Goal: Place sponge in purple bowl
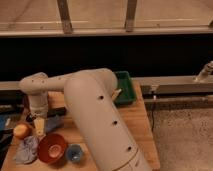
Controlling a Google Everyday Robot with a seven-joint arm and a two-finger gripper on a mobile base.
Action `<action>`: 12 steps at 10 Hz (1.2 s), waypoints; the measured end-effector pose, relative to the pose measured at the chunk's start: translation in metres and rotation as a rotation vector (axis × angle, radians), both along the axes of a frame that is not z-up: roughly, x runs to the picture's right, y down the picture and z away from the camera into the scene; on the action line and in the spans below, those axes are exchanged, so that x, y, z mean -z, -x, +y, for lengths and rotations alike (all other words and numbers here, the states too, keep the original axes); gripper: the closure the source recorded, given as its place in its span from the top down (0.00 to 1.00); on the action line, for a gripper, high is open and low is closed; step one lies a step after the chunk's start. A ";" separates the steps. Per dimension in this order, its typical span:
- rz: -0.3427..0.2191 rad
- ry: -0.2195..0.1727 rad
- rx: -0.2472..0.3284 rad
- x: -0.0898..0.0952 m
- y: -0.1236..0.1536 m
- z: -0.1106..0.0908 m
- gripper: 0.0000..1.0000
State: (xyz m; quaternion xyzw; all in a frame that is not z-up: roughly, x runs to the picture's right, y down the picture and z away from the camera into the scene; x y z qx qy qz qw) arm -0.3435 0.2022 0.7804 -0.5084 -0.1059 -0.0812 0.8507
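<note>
Camera view: tool point(39, 126) low over left part of surface point(138, 124), pointing down, jaws spread, nothing between them. Sponge point(54, 123) lies on surface just frame-right of tool; touching or apart, can't tell. Long axis unclear. Single arm point(95, 120), so no choice of side. Sponge looks small, flat, pale blue, soft. Purple bowl not visible, probably hidden behind arm. Orange-red bowl point(51, 147) sits nearer camera.
</note>
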 end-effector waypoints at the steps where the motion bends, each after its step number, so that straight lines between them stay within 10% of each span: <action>1: 0.011 0.005 -0.001 -0.001 -0.001 0.001 0.80; 12: 0.088 0.045 -0.030 -0.024 -0.024 0.004 0.80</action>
